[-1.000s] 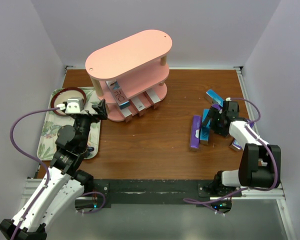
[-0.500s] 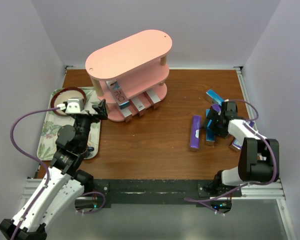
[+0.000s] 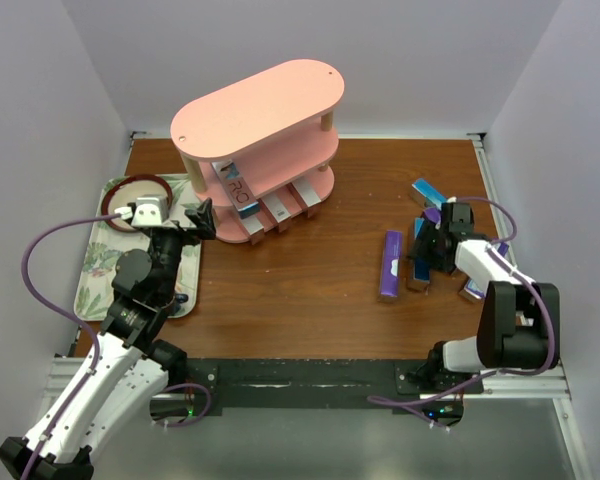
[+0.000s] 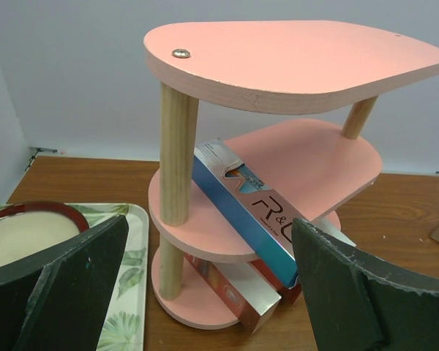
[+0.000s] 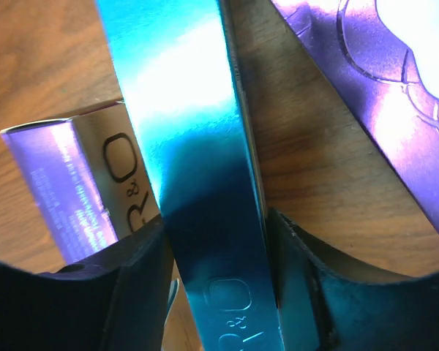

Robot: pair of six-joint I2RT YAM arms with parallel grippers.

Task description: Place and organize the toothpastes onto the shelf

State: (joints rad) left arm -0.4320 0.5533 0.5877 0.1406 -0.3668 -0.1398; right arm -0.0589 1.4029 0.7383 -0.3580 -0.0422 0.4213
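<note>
The pink three-tier shelf (image 3: 255, 95) stands at the back left, and it fills the left wrist view (image 4: 293, 62). A blue toothpaste box (image 4: 241, 208) lies slanted on its middle board, with red and silver boxes (image 4: 230, 292) on the bottom board. My left gripper (image 3: 175, 215) hangs open in front of the shelf, holding nothing. At the right, my right gripper (image 3: 427, 252) is closing on a blue toothpaste box (image 5: 197, 146) that lies on the table, with a finger (image 5: 132, 292) at each long side. Purple boxes (image 5: 73, 175) (image 5: 380, 88) lie beside it.
A purple box (image 3: 390, 264) lies alone left of the right-hand cluster, and another blue box (image 3: 427, 192) lies behind it. A floral tray (image 3: 95, 265) holding a red-rimmed bowl (image 3: 135, 195) sits at the left edge. Walls enclose the table.
My right gripper's jaws are closing onto the blue box, which has shifted slightly away from the lone purple box. The left arm has not moved.
</note>
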